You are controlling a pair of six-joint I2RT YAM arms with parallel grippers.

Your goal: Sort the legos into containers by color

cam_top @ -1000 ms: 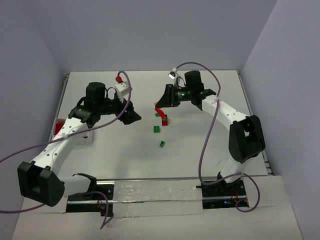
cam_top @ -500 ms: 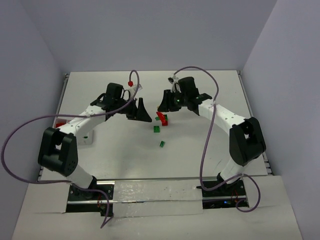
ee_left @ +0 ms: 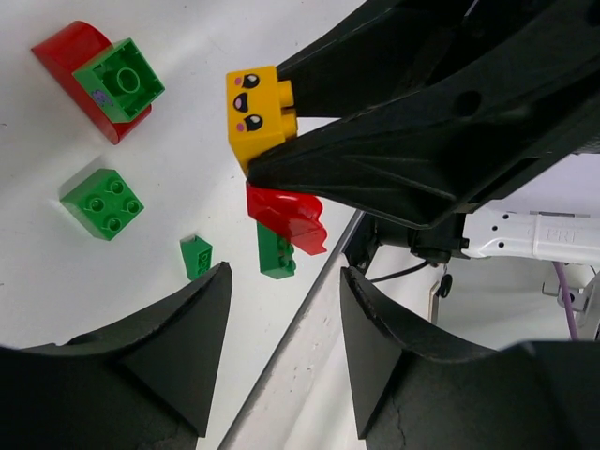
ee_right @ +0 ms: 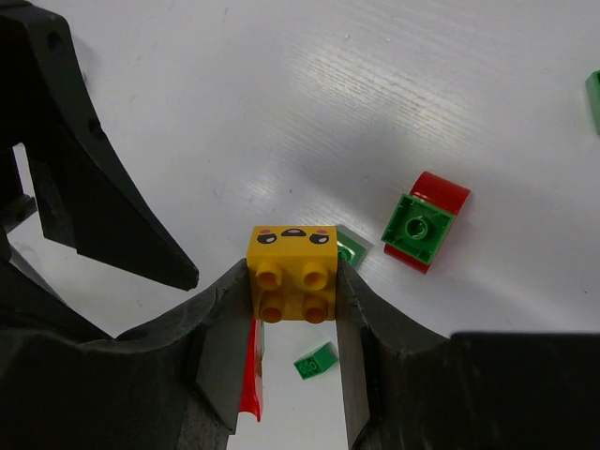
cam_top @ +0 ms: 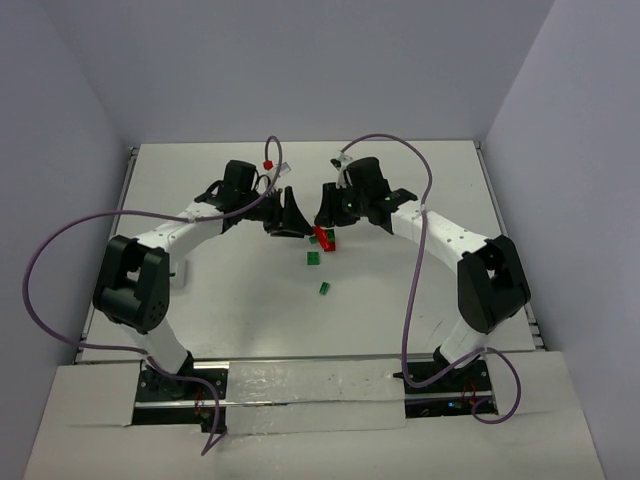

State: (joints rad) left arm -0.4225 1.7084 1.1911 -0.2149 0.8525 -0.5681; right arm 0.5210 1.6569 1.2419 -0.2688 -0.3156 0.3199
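Several legos [cam_top: 313,258] were not sorted yet: the right pincer [ee_right: 292,281] gripped a yellow brick [ee_left: 260,111] with a red piece [ee_left: 291,217] under it, the left pincer [ee_left: 284,277] hung open at its nine o'clock, and green bricks [ee_left: 102,202] lay loose on the desk [ee_right: 375,94] at six o'clock.

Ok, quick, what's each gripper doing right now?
Left gripper: open, holding nothing.
Right gripper: closed on the yellow face brick, a red piece attached beneath.

No words or numbers were legible: only a printed face, dark eyes, pink cheeks and a small mouth, on one side of the yellow brick [ee_left: 261,112], and faint raised lettering on the white arm link [ee_left: 536,234], too blurred to read.
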